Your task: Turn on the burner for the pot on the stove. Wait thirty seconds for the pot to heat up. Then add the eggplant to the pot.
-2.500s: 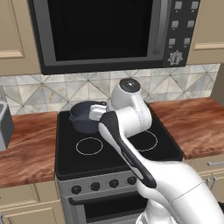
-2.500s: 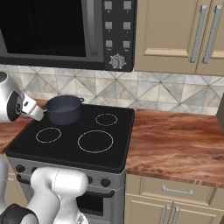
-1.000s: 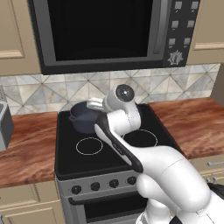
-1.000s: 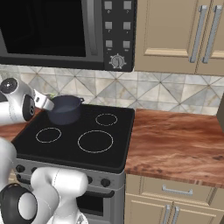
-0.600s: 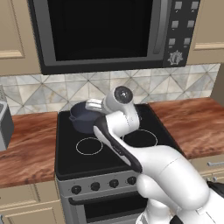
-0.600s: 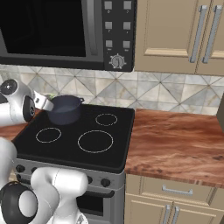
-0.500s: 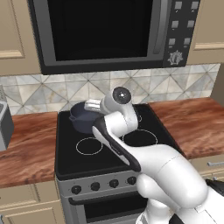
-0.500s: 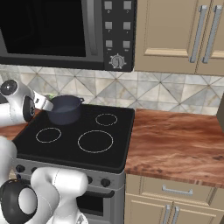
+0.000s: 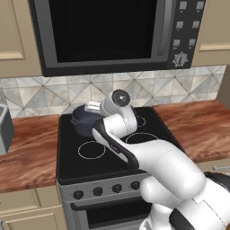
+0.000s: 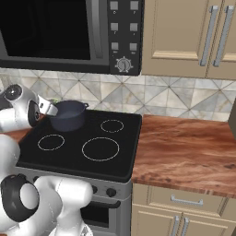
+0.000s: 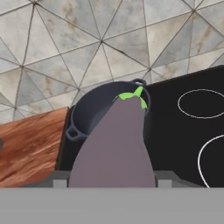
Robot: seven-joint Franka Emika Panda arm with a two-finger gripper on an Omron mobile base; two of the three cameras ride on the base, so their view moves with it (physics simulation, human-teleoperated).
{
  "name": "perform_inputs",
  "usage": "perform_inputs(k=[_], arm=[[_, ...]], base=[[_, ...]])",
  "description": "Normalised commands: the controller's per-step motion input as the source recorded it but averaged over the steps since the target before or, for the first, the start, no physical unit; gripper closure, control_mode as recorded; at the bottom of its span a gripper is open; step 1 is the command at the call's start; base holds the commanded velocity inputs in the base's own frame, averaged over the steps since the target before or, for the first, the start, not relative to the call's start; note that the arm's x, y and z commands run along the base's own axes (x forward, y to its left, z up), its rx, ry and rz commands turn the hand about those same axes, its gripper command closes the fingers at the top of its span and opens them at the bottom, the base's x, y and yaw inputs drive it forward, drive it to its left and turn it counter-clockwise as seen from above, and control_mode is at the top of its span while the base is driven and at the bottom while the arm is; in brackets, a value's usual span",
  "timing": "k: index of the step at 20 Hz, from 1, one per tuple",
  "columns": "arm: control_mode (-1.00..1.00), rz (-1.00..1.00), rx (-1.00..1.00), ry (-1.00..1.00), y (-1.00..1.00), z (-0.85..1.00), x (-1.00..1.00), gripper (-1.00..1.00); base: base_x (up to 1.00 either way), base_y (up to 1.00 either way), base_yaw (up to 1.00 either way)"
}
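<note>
The dark blue-grey pot (image 9: 82, 122) (image 10: 69, 115) (image 11: 93, 109) stands on the back left ring of the stove (image 9: 90, 167) (image 10: 73, 157). My gripper (image 9: 92, 107) (image 10: 49, 107) hovers in front of the pot, higher than its rim. It is shut on the eggplant (image 11: 117, 144), a dull grey-purple teardrop with a green cap. In the hand view the cap end points over the pot's open mouth. The fingertips show on either side of the eggplant. Black knobs (image 9: 117, 187) line the stove's grey front.
A black-windowed microwave (image 9: 103, 31) (image 10: 55, 32) hangs low above the stove. Behind the pot runs a tiled backsplash (image 11: 87, 48). Wooden counter (image 9: 197, 123) (image 10: 184, 152) flanks the stove on both sides. A grey appliance (image 9: 4, 130) sits at the far left.
Over the earlier frames the hand carried the eggplant toward the pot. In the last second it has barely moved, and the grip is unchanged.
</note>
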Motion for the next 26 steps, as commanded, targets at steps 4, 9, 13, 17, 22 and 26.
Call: perform_inputs(k=[4,9,13,17,22,26], arm=[[-1.0,0.0,0.0,0.0,0.0,-0.05,0.34,1.0],[-1.0,0.0,-0.01,0.0,0.0,-0.1,0.34,1.0],[-1.0,0.0,0.0,-0.01,0.0,-0.22,0.29,1.0],[-1.0,0.0,-0.02,0.0,0.0,-0.27,0.26,1.0],[-1.0,0.0,-0.01,-0.01,0.0,-0.2,0.25,1.0],[-1.0,0.0,0.0,0.0,0.0,-0.13,0.24,1.0]], base=[[0.0,0.0,0.0],[0.0,0.0,0.0],[0.0,0.0,0.0],[0.0,0.0,0.0],[0.0,0.0,0.0],[0.0,0.0,0.0]])
